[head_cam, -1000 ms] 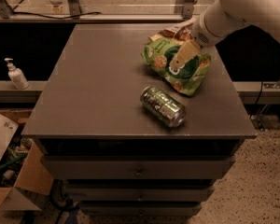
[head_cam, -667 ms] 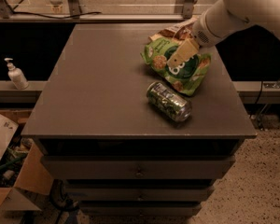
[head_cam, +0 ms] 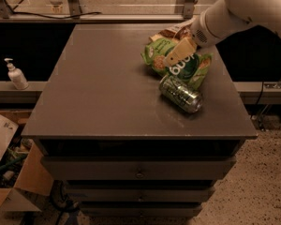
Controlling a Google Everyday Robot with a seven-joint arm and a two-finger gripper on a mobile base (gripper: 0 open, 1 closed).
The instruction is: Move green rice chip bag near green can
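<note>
The green rice chip bag (head_cam: pixel 189 70) is found on the right rear part of the counter (head_cam: pixel 98 88), with the green can (head_cam: pixel 180 93) lying on its side just in front, at or against the bag's lower edge. The gripper (head_cam: pixel 179 55) is set over the bag's upper middle, and the jaws are open, one cream jaw lying across the bag's face.

The bag is expected to be very light, soft and crinkly, its chips easily crushed; a hold on a gathered fold near the top is favoured over a squeeze of the body. The can is likely to be set rolling by any nudge.

White lettering is seen on the dark green centre, but it cannot be read with certainty. Nothing can be read on the can. A brown-and-cream snack bag (head_cam: pixel 171 32) lies behind.
</note>
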